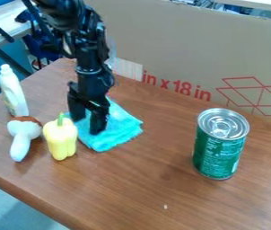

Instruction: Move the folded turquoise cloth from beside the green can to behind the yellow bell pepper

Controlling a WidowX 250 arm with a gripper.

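The gripper [89, 126] is over a blue cloth [121, 130]. A yellow pepper [60, 138] stands beside it; a green can [220, 144] stands well apart.

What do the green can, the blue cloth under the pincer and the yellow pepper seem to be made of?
The green can looks like metal: its lid is shiny and silvery, with a pull tab. The blue cloth seems a soft, matte fabric, judging by its rumpled surface and uneven edges. The yellow pepper looks smooth, perhaps moulded plastic, though I can't rule out foam.
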